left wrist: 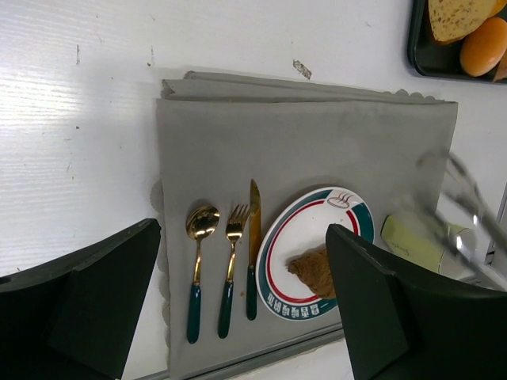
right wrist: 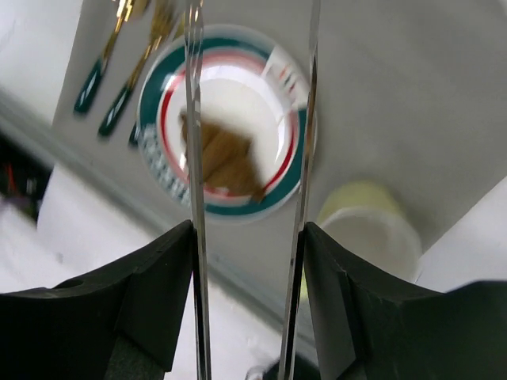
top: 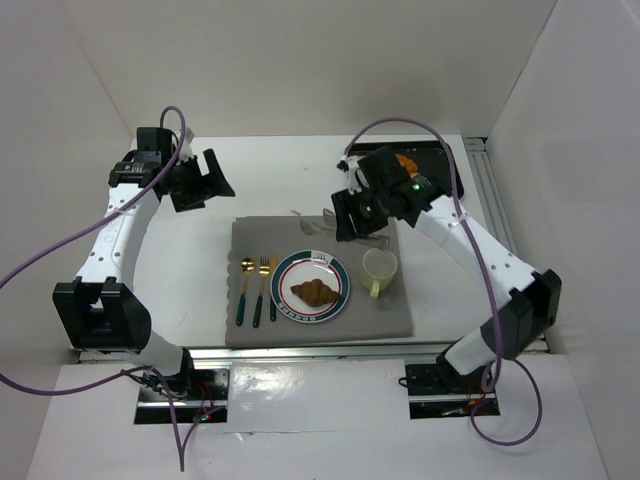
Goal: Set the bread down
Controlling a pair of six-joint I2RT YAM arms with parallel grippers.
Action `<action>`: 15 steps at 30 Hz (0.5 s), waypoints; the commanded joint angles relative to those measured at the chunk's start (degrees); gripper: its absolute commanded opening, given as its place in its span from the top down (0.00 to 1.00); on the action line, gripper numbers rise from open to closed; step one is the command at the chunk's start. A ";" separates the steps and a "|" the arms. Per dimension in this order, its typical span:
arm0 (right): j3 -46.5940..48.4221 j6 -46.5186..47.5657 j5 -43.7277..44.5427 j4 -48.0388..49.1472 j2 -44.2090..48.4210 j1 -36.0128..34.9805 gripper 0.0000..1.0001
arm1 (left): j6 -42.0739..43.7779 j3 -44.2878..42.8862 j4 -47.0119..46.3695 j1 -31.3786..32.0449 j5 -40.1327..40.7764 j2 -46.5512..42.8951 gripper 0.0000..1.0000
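Observation:
The bread, a dark-brown croissant (top: 313, 292), lies on the teal-and-red-rimmed plate (top: 337, 272) on the grey placemat. My right gripper (top: 350, 215) hovers behind the plate, part open, holding metal tongs (right wrist: 194, 119) whose two blades stand apart and empty. In the right wrist view the gripper (right wrist: 247, 229) looks down past the blades at the croissant (right wrist: 226, 154) and the plate (right wrist: 238, 207). My left gripper (top: 205, 180) is open and empty at the far left. Its view (left wrist: 244, 229) shows the croissant (left wrist: 315, 271) on the plate (left wrist: 265, 261) and the blurred tongs (left wrist: 463, 198).
A spoon, fork and knife (top: 258, 285) lie left of the plate on the placemat (top: 270, 240). A pale yellow mug (top: 380, 268) stands right of the plate. A dark tray (left wrist: 420, 63) at the back right holds a bread slice (left wrist: 455, 16) and a doughnut (left wrist: 483, 46).

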State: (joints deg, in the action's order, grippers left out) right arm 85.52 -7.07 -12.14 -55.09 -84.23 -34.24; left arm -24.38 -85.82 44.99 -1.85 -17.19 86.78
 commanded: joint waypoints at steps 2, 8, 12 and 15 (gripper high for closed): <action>6.49 -3.65 7.64 17.10 -10.59 1.72 0.38 | -0.15 -1.54 -0.17 -0.35 -0.04 -2.32 0.01; 17.30 -1.73 22.66 28.27 -27.90 1.19 0.38 | 0.39 -2.60 0.89 -0.35 0.58 -1.79 0.01; 21.18 3.45 22.52 38.52 -37.58 3.30 0.38 | 0.39 -2.07 0.89 -0.35 0.06 -1.79 0.01; 22.93 5.48 20.50 41.12 -43.12 3.91 0.32 | -0.14 -1.37 0.89 -0.35 -1.61 -1.79 0.01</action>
State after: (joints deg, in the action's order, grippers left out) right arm 104.18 -5.41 7.35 -23.22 -124.92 -31.48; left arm -24.25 -85.97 45.95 -1.85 -16.86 86.78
